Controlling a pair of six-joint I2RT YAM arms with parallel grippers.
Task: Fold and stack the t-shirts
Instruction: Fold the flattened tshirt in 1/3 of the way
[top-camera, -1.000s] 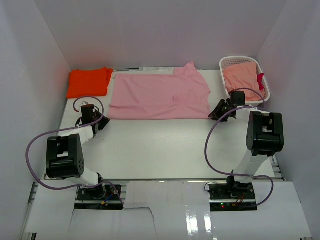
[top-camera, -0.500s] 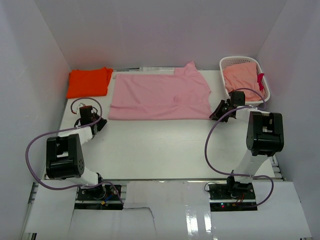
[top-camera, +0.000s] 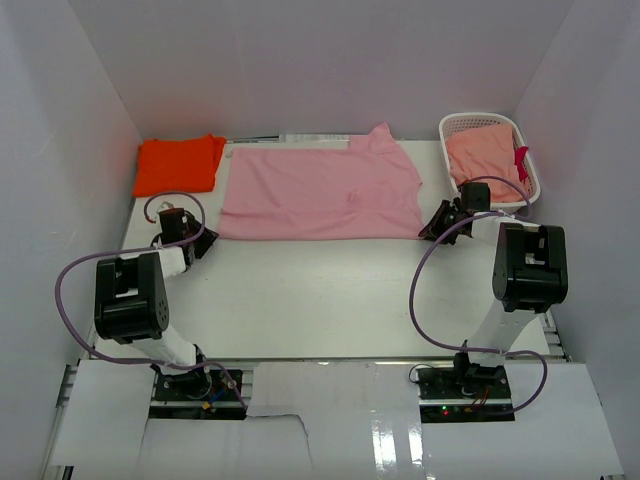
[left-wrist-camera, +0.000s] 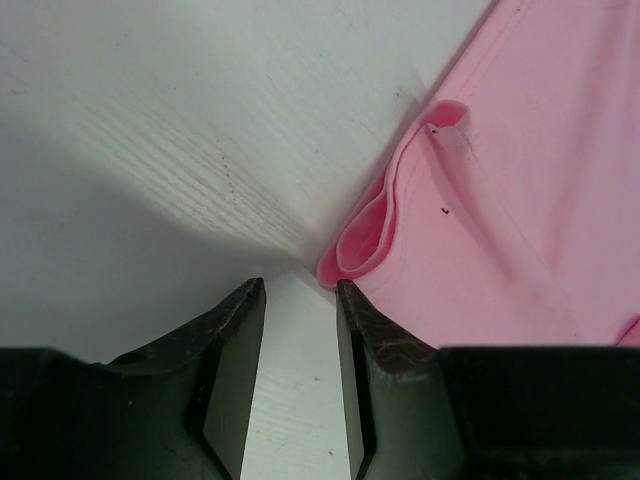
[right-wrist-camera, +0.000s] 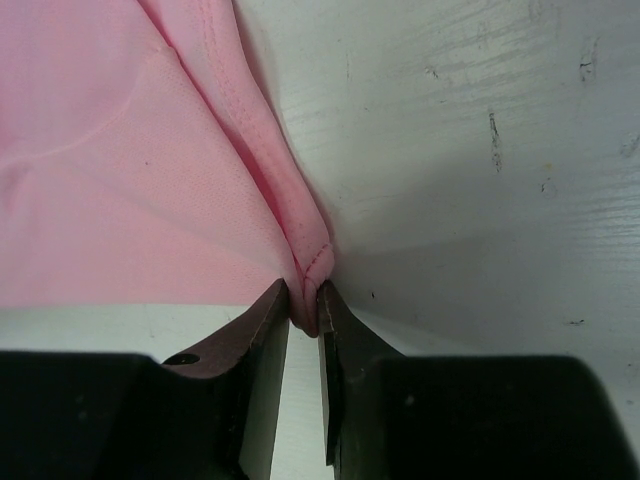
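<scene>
**Right gripper (right-wrist-camera: 303, 295) clenched on the pink t-shirt (top-camera: 320, 190), left gripper (left-wrist-camera: 298, 290) released**

Your left jaws stand parted just short of its near-left corner; the right pinch its near-right corner. It lies flat toward the table's (top-camera: 320, 290) far edge, long axis left to right, one sleeve pointing far. The orange t-shirt (top-camera: 180, 163) sits folded in the far-left corner.

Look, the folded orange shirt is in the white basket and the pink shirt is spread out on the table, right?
Not quite. The orange shirt is not in the white basket; it lies folded on the table at the far left corner, as the top view shows. The pink shirt is spread out on the table, as you said.
</scene>
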